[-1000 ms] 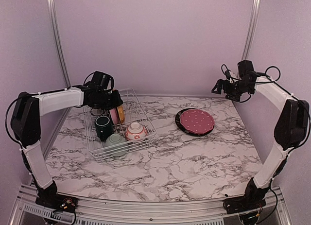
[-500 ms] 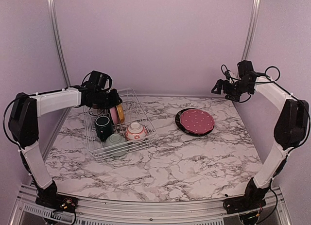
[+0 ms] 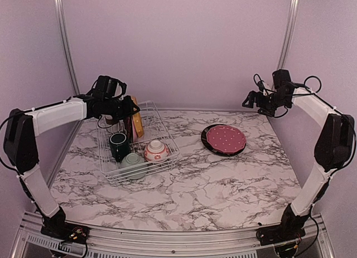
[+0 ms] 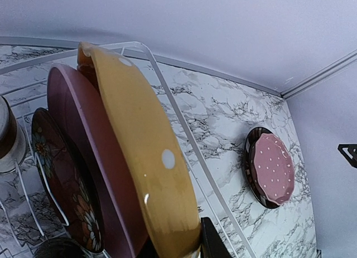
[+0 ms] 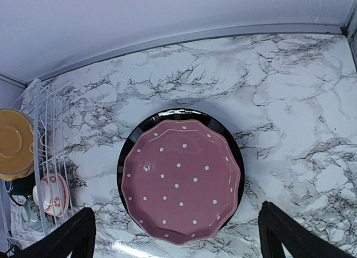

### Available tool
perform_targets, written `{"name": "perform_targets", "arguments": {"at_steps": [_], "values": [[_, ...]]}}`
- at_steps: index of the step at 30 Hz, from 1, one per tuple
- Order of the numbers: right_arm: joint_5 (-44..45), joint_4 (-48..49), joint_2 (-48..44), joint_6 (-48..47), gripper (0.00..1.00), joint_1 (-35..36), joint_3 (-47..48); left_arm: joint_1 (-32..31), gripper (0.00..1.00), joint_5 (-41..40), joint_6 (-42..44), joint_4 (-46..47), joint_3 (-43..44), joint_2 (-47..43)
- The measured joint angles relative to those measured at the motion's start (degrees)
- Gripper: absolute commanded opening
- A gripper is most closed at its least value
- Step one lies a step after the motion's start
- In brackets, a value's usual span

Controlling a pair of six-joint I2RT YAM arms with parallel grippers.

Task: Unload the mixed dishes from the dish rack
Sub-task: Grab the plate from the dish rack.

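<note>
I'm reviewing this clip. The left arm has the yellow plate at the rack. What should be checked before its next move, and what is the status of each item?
1. Grip: left gripper shut on the yellow plate at its rim: ok.
2. Yellow plate free of the pink plate beside it: cannot tell, they overlap in the left wrist view.
3. Yellow plate clear of the dish rack wires: cannot tell.
4. Right gripper open and far from the rack: ok.
5. Landing spot: dotted plate lies on the black plate, with bare table beside them: ok.
</note>
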Motion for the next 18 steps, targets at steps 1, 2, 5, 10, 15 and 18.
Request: {"name": "perform_targets", "arguments": {"at_steps": [1, 2, 5, 10, 15, 18], "values": [[-0.1, 0.0, 0.0, 0.0, 0.99, 0.0, 0.0, 0.1, 0.0, 0.3, 0.1, 0.1, 0.0, -0.1], [-0.2, 0.0, 0.0, 0.1, 0.98, 0.0, 0.0, 0.1, 0.0, 0.6, 0.2, 0.3, 0.0, -0.1], [-0.2, 0.0, 0.0, 0.2, 0.98, 0.0, 0.0, 0.1, 0.0, 1.6, 0.2, 0.9, -0.1, -0.1], [-0.2, 0.0, 0.0, 0.2, 0.98, 0.0, 0.0, 0.1, 0.0, 2.8, 0.9, 3.0, -0.1, -0.3], [-0.3, 0.2, 0.0, 0.3, 0.98, 0.0, 0.0, -0.3, 0.0, 4.2, 1.7, 3.1, -0.1, -0.3], [-0.4, 0.2, 0.0, 0.4, 0.98, 0.0, 0.0, -0.4, 0.0, 5.0, 1.9, 3.1, 0.0, -0.3]]}}
